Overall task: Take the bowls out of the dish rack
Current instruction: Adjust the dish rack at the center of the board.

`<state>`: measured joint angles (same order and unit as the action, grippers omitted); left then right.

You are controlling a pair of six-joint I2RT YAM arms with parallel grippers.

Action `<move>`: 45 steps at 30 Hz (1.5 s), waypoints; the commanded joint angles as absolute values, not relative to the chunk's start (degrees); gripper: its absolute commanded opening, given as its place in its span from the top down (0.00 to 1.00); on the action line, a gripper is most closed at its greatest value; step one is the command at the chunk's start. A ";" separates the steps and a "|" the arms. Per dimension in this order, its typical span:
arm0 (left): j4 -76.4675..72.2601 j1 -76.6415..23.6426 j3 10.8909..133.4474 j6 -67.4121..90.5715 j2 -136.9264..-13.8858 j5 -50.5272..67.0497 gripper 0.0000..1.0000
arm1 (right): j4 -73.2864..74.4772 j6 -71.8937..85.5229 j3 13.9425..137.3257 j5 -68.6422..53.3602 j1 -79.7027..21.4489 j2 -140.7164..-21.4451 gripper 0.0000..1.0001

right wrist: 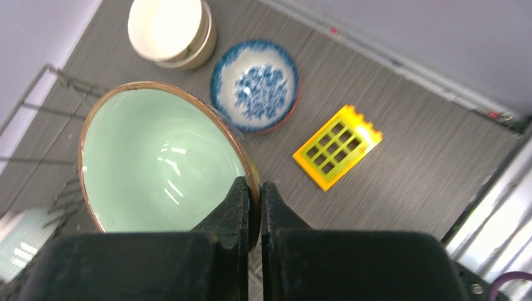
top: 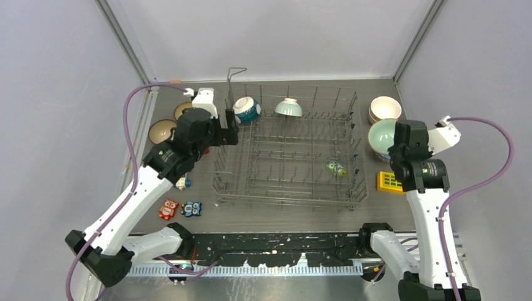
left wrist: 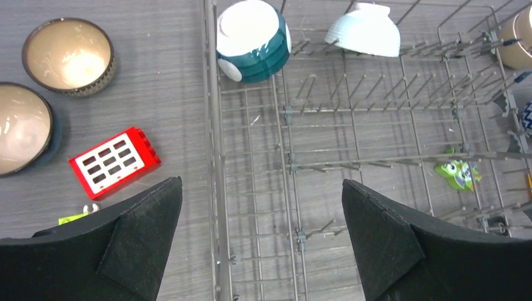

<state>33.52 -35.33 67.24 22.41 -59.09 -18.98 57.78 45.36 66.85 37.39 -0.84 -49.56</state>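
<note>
The grey wire dish rack (top: 288,199) stands mid-table. Two bowls sit along its back row: a dark teal one (top: 247,110) (left wrist: 253,41) on its side and a pale mint one (top: 288,107) (left wrist: 364,29) upside down. My left gripper (top: 229,128) (left wrist: 260,213) hangs wide open and empty over the rack's left rim (left wrist: 212,125), short of the teal bowl. To the right of the rack, my right gripper (top: 395,147) (right wrist: 254,191) is shut on the rim of a mint green bowl (top: 381,135) (right wrist: 163,160), one finger inside and one outside.
Two brown-rimmed bowls (left wrist: 69,55) (left wrist: 22,125) and a red block (left wrist: 115,162) lie left of the rack. To its right are a cream bowl stack (right wrist: 169,31), a blue-and-white bowl (right wrist: 254,84) and a yellow block (right wrist: 337,146). A green toy (top: 335,168) sits under the rack.
</note>
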 commanded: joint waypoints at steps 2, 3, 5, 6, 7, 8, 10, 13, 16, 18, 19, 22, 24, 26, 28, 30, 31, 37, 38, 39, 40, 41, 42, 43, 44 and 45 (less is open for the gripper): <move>34.81 -33.69 72.91 20.03 -63.14 -19.83 0.00 | 50.28 50.41 62.23 32.21 0.74 -43.20 0.99; 34.89 -33.14 73.44 19.80 -64.04 -19.86 0.00 | 50.63 50.13 62.15 32.79 0.52 -42.63 0.99; 35.67 -31.76 74.82 19.68 -66.38 -19.70 0.00 | 50.53 49.71 61.98 33.10 0.04 -41.53 0.99; 36.35 -31.04 75.63 19.63 -67.81 -19.25 0.00 | 50.44 49.51 62.09 32.90 0.00 -41.27 0.99; 37.07 -30.41 76.48 19.54 -69.12 -18.60 0.00 | 50.60 49.32 62.32 32.80 0.00 -41.15 0.99; 37.56 -29.87 77.10 19.56 -70.27 -18.23 0.02 | 50.47 49.11 62.64 32.73 -1.64 -41.07 0.99; 37.60 -29.19 77.58 19.53 -71.79 -17.54 0.07 | 49.97 47.82 63.15 32.88 -2.88 -40.82 0.99; 36.44 -28.49 77.39 19.45 -73.29 -16.97 0.14 | 49.14 46.27 63.00 33.57 -4.87 -40.37 0.99; 36.24 -28.48 77.82 19.08 -75.08 -16.62 0.17 | 48.09 45.39 62.23 33.21 -6.29 -39.82 0.99; 36.50 -28.47 78.00 19.07 -76.20 -16.58 0.17 | 47.50 45.57 61.74 31.77 -7.02 -39.44 0.99; 36.55 -28.46 78.05 19.03 -76.77 -16.53 0.18 | 47.31 45.80 61.65 30.94 -7.23 -39.34 0.99; 36.35 -28.44 78.05 18.54 -78.29 -16.44 0.23 | 46.42 46.14 61.50 28.65 -7.83 -39.20 0.99; 36.16 -28.46 78.17 18.10 -79.33 -16.36 0.28 | 46.23 46.12 61.80 27.72 -8.36 -39.48 0.99; 36.13 -28.46 78.37 17.64 -80.40 -16.83 0.33 | 45.87 46.06 62.12 26.63 -8.72 -39.76 0.99; 36.52 -28.39 78.69 17.47 -81.35 -17.41 0.34 | 45.50 46.21 62.37 25.42 -9.05 -40.04 0.99; 36.64 -28.34 78.89 17.25 -82.15 -18.07 0.39 | 45.24 46.16 62.77 24.86 -9.24 -40.32 0.99; 36.65 -28.26 78.92 17.16 -82.42 -18.37 0.42 | 45.15 46.07 62.88 24.68 -9.38 -40.42 0.99; 35.99 -27.13 78.95 18.31 -83.19 -19.09 0.67 | 44.65 45.49 62.84 24.08 -9.73 -40.65 0.99; 35.69 -27.01 78.93 18.65 -83.19 -19.26 0.68 | 44.59 45.40 62.84 24.06 -9.75 -40.61 0.99; 35.49 -26.87 78.99 19.05 -83.27 -19.48 0.69 | 44.49 45.30 62.84 24.04 -9.70 -40.61 0.99; 35.36 -26.77 79.10 19.41 -83.40 -19.85 0.71 | 44.42 45.15 62.84 24.24 -9.83 -40.65 0.99; 35.26 -26.65 79.36 19.65 -83.45 -20.25 0.74 | 44.39 45.10 62.91 24.39 -9.84 -40.78 0.99; 35.13 -26.51 79.48 20.07 -83.62 -20.63 0.78 | 44.39 44.89 62.99 24.43 -9.90 -40.85 0.99; 35.10 -26.34 79.72 20.49 -83.75 -20.85 0.80 | 44.24 44.77 63.01 24.63 -9.99 -40.93 0.99; 35.12 -26.14 79.98 21.00 -83.82 -20.90 0.84 | 44.17 44.62 63.09 24.81 -10.14 -41.02 0.99; 35.00 -25.99 80.27 21.58 -83.99 -20.98 0.87 | 44.13 44.49 63.18 24.81 -10.24 -41.20 0.99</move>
<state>37.60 -27.35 76.95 20.01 -83.55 -19.46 50.94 44.53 60.27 24.10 -9.67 -41.28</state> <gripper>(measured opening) 0.406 0.072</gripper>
